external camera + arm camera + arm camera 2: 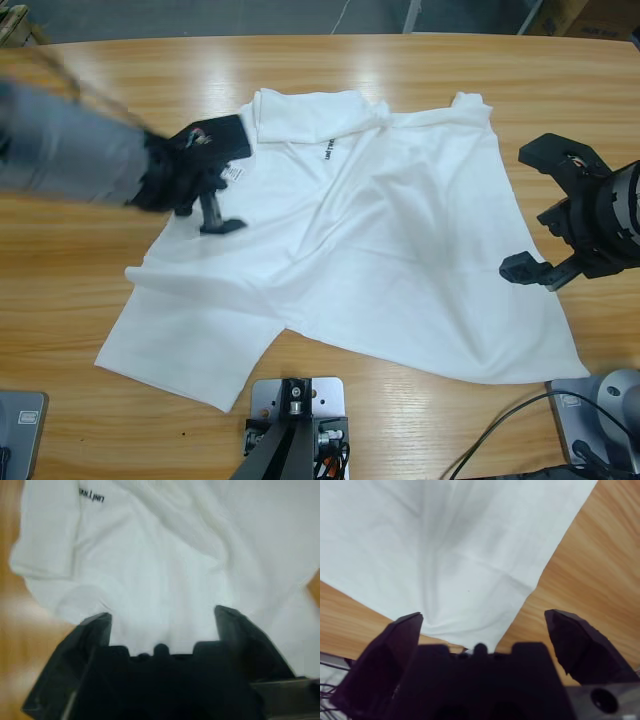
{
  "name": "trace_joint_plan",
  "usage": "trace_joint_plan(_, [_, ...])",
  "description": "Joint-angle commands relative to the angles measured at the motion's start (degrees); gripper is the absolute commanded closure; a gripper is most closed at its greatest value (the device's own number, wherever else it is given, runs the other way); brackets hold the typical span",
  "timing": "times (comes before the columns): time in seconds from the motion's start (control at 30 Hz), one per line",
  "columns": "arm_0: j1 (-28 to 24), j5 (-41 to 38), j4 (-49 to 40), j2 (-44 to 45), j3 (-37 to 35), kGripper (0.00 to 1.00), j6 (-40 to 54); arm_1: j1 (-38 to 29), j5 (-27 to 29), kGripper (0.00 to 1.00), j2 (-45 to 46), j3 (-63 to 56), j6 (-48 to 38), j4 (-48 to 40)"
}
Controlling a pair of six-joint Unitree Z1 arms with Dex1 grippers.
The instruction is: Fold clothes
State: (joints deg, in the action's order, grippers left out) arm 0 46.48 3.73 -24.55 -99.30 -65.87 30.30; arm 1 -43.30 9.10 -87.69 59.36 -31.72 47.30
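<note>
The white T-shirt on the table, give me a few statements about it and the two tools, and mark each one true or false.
1. The T-shirt lies spread out on the wooden table, wrinkled, not folded into a neat stack. True.
2. The right tool is shut on the shirt's hem. False: its jaws stand open by the shirt's edge, holding nothing.
3. The left tool is over the shirt near the collar end. True.
4. The shirt is plain, with no print. False: a short line of dark text shows near the neck.
5. The left tool is open. True.
</note>
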Motion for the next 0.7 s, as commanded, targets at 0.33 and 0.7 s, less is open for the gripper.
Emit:
trace_joint_plan(0.33, [-13.87, -7.26, -39.08, -33.84, -44.26, 0.239, 31.89, 8.02, 0.06, 0.000, -9.80, 0.69, 7.58, -4.00])
trace_joint_plan(0.7, [-12.55, -5.45, -36.37, -39.25, -44.48, 0.147, 27.02, 9.23, -0.57, 0.000, -13.98, 0.25, 8.51, -5.94])
